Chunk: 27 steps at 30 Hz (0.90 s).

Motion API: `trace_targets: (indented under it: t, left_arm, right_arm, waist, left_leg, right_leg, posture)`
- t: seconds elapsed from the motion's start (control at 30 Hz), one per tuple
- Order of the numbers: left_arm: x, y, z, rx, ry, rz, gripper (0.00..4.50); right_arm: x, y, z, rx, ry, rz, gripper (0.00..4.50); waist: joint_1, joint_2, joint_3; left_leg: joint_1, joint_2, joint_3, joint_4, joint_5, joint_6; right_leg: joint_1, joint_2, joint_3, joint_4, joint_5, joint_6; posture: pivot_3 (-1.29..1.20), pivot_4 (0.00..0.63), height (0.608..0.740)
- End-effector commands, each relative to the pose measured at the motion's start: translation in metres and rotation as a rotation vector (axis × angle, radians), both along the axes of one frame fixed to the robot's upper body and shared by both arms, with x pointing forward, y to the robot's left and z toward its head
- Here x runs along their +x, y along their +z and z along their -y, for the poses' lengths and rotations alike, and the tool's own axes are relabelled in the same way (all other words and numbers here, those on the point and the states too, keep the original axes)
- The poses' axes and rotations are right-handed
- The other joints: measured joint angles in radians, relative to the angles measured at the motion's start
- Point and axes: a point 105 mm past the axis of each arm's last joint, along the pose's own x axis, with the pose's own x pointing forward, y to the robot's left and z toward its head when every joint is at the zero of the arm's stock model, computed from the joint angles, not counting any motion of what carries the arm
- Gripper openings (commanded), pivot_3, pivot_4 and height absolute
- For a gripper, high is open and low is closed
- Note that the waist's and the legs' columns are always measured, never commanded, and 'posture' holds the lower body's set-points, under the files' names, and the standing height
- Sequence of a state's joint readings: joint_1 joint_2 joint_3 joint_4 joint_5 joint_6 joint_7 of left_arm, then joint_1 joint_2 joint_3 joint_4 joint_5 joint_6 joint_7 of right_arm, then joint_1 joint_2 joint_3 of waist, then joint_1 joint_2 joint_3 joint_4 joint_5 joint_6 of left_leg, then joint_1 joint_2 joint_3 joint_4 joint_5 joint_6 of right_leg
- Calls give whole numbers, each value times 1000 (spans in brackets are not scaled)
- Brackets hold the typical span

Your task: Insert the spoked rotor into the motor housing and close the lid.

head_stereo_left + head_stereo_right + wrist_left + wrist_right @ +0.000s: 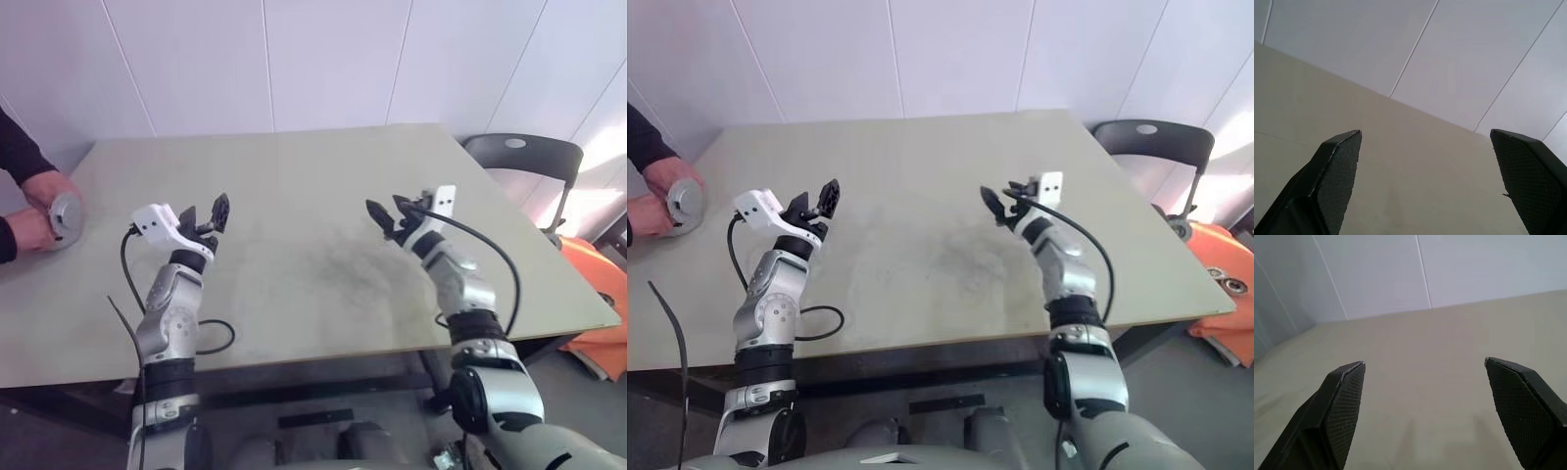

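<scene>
At the table's far left edge a person's two hands (34,211) hold a round grey metal part (67,217); it looks like the lid's flat disc face, but I cannot tell for sure. The spoked rotor and the motor housing are out of view. My left gripper (208,213) hovers over the left part of the table (313,176), open and empty, well to the right of that part. Over the table's right half my right gripper (390,213) is open and empty too. Both wrist views show wide-spread black fingers (1337,176) (1342,406) with bare tabletop between them.
A dark chair (524,157) stands off the table's far right corner, and something orange (598,294) lies beyond the right edge. A white panelled wall runs behind the table. A black cable loops on the table by my left forearm (211,338).
</scene>
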<state>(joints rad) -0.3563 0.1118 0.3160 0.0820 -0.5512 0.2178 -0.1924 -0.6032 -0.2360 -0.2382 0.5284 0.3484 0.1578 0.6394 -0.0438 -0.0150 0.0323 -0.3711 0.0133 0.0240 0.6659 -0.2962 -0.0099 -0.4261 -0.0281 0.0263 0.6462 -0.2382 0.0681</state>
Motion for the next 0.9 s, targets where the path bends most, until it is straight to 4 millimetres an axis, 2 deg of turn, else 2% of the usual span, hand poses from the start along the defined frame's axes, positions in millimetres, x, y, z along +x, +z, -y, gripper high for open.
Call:
trace_targets:
  t: [0.03,0.17,0.27,0.5,0.6,0.7,0.9]
  left_arm:
    - [-1,8,4,20,-22,24,4472]
    - [-5,2,4,38,-37,0,4472]
    - [-10,-1,2,39,-37,-12,4472]
    - [-29,-1,0,14,-31,-26,4472]
    - [-36,-4,-4,10,-17,-41,4472]
    - [-36,-5,-5,13,-4,-44,4472]
    - [-31,5,2,3,-4,-7,4472]
  right_arm:
    - [-18,21,2,-9,114,48,4090]
    - [-29,18,13,-39,160,17,4090]
    - [-22,19,15,-31,101,27,4090]
    - [-22,9,-1,-18,62,14,4090]
    - [-21,9,0,-28,60,16,4090]
    - [-14,10,-1,-31,42,16,4090]
    - [-11,9,-15,-29,74,25,4090]
  waist:
    - [2,0,0]
    - [0,0,0]
    - [0,0,0]
    - [2,0,0]
    - [5,0,0]
    - [7,0,0]
    - [4,0,0]
  left_leg:
    - [0,0,0,0,0,0]
    - [1,-2,0,0,0,0]
    - [2,-2,1,0,0,0]
    - [2,-1,0,0,0,0]
    - [1,-1,1,0,0,0]
    - [1,-1,0,1,0,0]
    - [3,-2,0,1,0,0]
  right_leg:
    - [0,0,0,0,0,0]
    - [1,0,0,-1,0,0]
    - [1,2,0,0,0,0]
    - [2,2,1,-1,0,0]
    - [2,1,1,-1,0,0]
    - [2,1,2,-2,0,0]
    - [4,3,2,-1,0,0]
  posture:
    - [0,0,740]
    - [0,0,740]
    - [0,0,740]
    - [0,0,740]
    - [0,0,740]
    - [0,0,740]
    - [0,0,740]
